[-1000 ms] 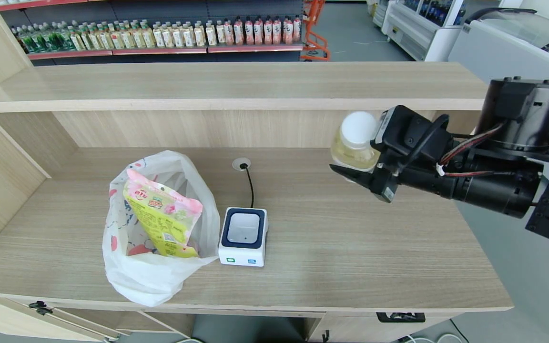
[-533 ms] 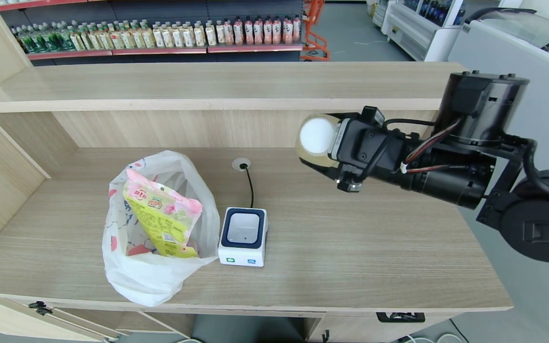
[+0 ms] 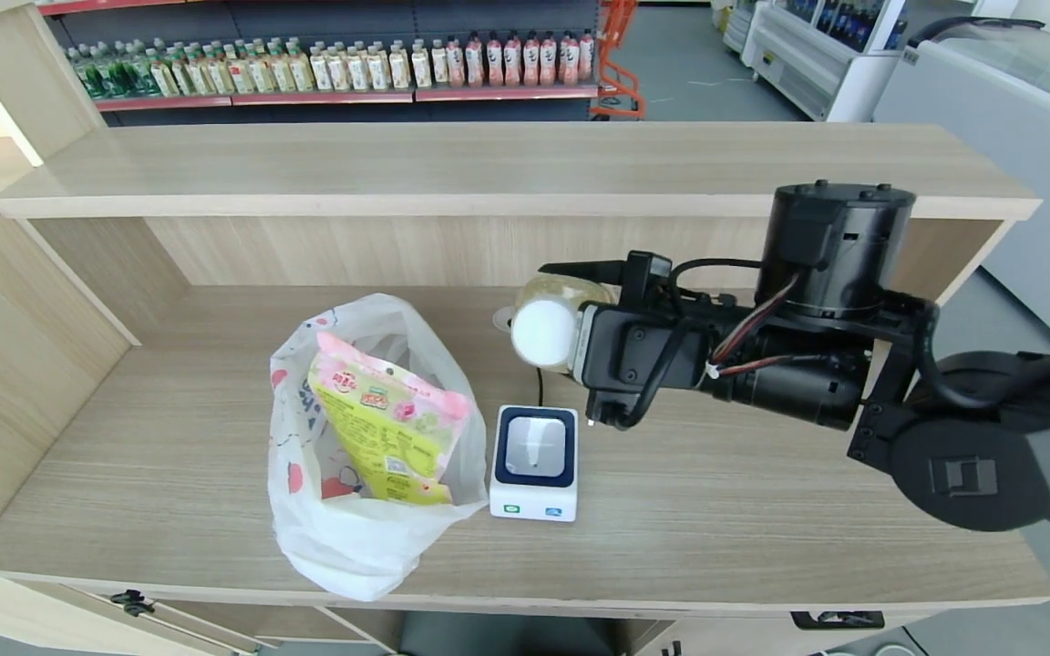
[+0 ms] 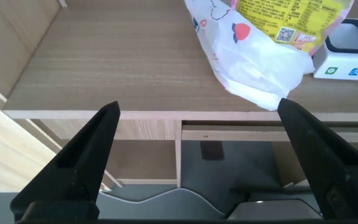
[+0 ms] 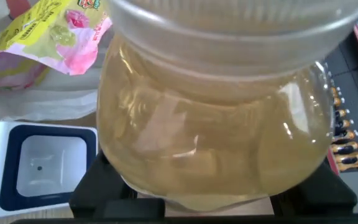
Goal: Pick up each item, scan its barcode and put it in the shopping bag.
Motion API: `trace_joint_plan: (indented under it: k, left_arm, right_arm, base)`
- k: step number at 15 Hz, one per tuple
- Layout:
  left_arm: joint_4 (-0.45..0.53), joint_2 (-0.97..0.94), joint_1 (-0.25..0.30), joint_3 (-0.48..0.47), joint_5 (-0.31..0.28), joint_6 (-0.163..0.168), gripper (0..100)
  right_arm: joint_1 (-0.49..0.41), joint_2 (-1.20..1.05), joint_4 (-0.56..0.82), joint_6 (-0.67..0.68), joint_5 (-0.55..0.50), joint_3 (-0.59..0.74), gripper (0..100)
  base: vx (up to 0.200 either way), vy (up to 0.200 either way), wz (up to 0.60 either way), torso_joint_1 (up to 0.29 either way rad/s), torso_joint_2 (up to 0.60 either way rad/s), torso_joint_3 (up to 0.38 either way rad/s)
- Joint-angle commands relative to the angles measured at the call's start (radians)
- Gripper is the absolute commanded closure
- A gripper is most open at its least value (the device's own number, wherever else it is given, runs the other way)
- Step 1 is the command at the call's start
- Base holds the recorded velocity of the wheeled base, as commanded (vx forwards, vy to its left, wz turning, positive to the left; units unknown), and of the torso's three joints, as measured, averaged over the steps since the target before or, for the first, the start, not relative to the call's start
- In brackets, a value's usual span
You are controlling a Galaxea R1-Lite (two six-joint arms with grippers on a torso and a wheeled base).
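**Head view:** The right gripper (image 3: 571,305) hangs above the counter (image 3: 716,510), between its middle and its back edge. Its jaws are closed around a bottle (image 3: 561,293) of pale yellow liquid. The bottle is roughly upright, a little tilted, its white cap (image 3: 540,333) turned upward, and it sits in the air just behind the scanner (image 3: 534,451). The scanner stands near the front edge, about mid-length, with its dark-framed window facing up. A black cable (image 3: 540,390) runs from it toward the back edge. Just beside the scanner, on its left, the white shopping bag (image 3: 343,538) stands open. A yellow and pink snack packet (image 3: 388,424) leans inside, its top above the bag's rim. Beyond the counter's raised back ledge, a store shelf (image 3: 352,73) carries rows of drink bottles.

**Left wrist view:** The left gripper (image 4: 199,111) is low, in front of the counter's front edge. Its jaws are spread wide apart and hold nothing. Past them are the front edge, the bag's bulging bottom, the packet in it and a corner of the scanner.

**Right wrist view:** The bottle sits close between the dark jaws, and the liquid is clear enough to see through. Beneath and to one side lies the scanner's window, with the packet and the bag beyond it.
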Motion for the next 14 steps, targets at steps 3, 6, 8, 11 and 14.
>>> trace_joint_plan:
  k: [3, 6, 8, 11, 14]
  left_arm:
    - [0.0, 0.002, 0.0, 0.0, 0.0, 0.002, 0]
    - [0.0, 0.002, 0.0, 0.0, 0.0, 0.003, 0]
    - [0.0, 0.002, 0.0, 0.0, 0.0, 0.002, 0]
    - [0.0, 0.002, 0.0, 0.0, 0.0, 0.003, 0]
    - [0.0, 0.002, 0.0, 0.0, 0.0, 0.002, 0]
  right_arm:
    - [-0.001, 0.047, -0.101, -0.008, -0.001, 0.122, 100]
    - [-0.004, 0.096, -0.239, -0.006, 0.002, 0.22, 100]
    - [-0.021, 0.126, -0.263, -0.008, 0.005, 0.251, 100]
    - [-0.022, 0.17, -0.311, -0.008, 0.02, 0.249, 100]
    - [-0.025, 0.207, -0.348, -0.006, 0.028, 0.243, 100]
  base:
    - [0.0, 0.133, 0.0, 0.006, 0.0, 0.0]
    - [0.0, 0.0, 0.0, 0.0, 0.0, 0.0]
    - [0.0, 0.0, 0.0, 0.0, 0.0, 0.0]
    - [0.0, 0.0, 0.0, 0.0, 0.0, 0.0]
    - [0.0, 0.0, 0.0, 0.0, 0.0, 0.0]
